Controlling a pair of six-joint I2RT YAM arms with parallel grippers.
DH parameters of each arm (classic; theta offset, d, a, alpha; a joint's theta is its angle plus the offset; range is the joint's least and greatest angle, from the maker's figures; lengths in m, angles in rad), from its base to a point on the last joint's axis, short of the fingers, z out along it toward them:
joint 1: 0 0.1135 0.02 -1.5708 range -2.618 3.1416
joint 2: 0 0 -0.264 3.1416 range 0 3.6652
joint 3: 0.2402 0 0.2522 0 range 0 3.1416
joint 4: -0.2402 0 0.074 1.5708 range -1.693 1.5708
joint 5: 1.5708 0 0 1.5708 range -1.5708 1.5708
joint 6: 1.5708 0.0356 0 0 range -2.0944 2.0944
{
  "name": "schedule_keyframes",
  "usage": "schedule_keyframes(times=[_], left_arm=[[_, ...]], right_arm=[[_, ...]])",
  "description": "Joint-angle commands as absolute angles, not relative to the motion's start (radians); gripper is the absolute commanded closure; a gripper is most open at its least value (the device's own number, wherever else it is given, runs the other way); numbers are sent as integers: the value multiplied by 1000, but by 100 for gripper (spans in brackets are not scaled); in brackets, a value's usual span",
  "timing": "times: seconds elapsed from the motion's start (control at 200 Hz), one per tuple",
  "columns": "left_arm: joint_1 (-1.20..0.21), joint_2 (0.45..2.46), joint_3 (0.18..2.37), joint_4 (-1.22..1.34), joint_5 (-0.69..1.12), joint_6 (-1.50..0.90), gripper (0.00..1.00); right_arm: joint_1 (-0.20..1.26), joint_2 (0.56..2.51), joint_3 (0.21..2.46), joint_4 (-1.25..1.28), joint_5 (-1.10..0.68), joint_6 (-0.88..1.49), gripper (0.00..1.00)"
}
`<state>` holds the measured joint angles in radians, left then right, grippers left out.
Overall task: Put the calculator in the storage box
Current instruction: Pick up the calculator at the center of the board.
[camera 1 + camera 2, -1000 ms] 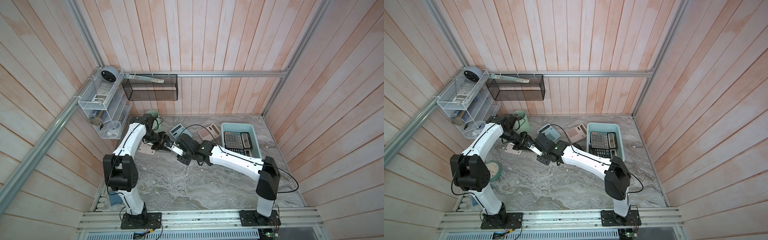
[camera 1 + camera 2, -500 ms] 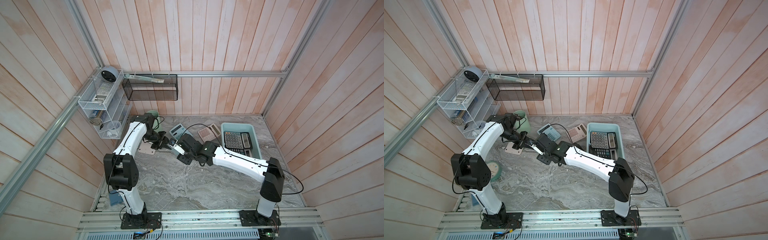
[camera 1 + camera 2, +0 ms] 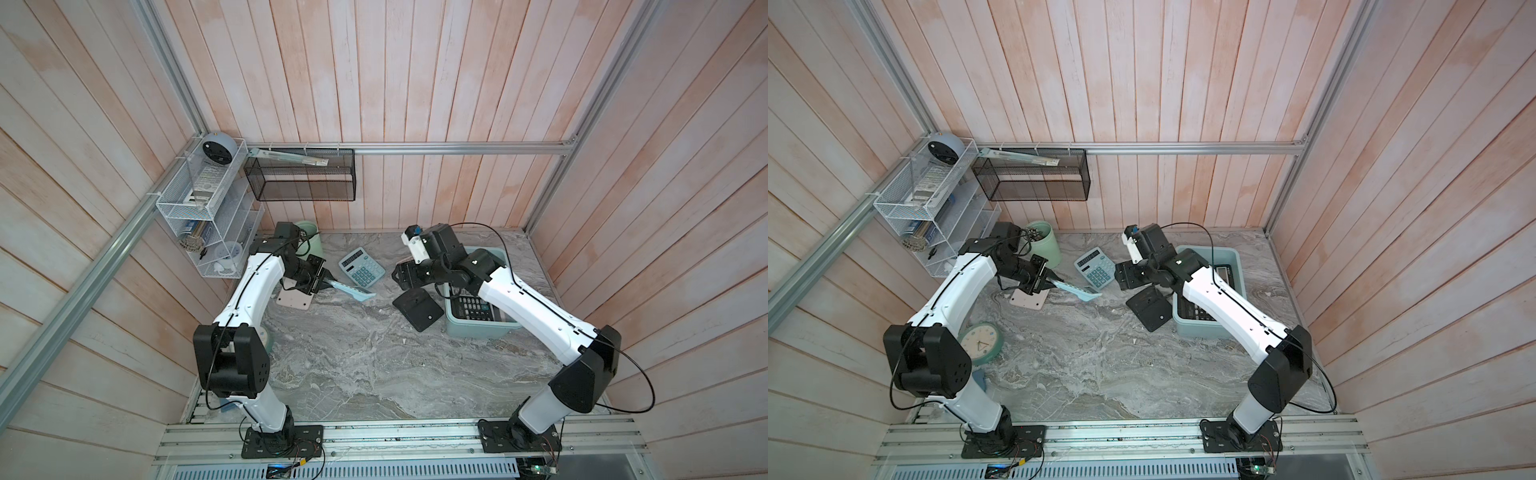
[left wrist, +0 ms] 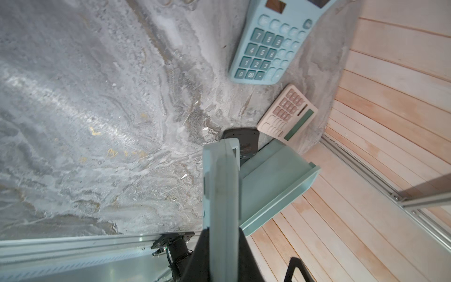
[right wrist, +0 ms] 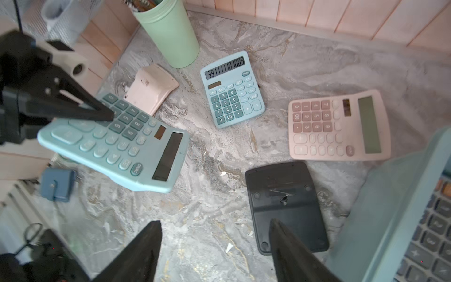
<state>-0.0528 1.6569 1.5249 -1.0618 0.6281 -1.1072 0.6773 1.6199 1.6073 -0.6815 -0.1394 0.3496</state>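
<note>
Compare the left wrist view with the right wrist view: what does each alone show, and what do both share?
Only the left wrist view: the rail carrying an arm base. Only the right wrist view: the mint-green cup, a pale pink flat object, the open right gripper, a dark calculator inside the storage box. Both: the left gripper shut on the held teal calculator, the lying teal calculator, face-up pink calculator, face-down black calculator, storage box.

I've got pale plank walls (image 3: 374, 83) all round, evenly lit grey marbled tabletop (image 3: 353, 365), black mesh basket (image 3: 299, 187) on the far wall, white wire rack (image 3: 195, 199) far left.
</note>
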Motion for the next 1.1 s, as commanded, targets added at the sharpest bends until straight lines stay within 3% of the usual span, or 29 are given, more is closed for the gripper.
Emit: schedule_keyframes(times=[0.0, 0.17, 0.445, 0.83, 1.095], left_arm=[[-57, 1595, 1468, -844, 656, -1065, 100], [-86, 1531, 1348, -609, 706, -1049, 100], [-145, 1482, 1206, -331, 791, -1106, 100], [-256, 1511, 1243, -326, 876, -1036, 100], [-267, 1522, 1215, -176, 915, -1136, 100]], right_arm=[[579, 1608, 1551, -605, -414, 598, 27], [461, 1582, 1445, -395, -594, 837, 31], [423, 1657, 1504, -438, -721, 882, 32], [415, 1773, 1651, -660, -729, 786, 33], [378, 1722, 1579, -695, -694, 760, 32]])
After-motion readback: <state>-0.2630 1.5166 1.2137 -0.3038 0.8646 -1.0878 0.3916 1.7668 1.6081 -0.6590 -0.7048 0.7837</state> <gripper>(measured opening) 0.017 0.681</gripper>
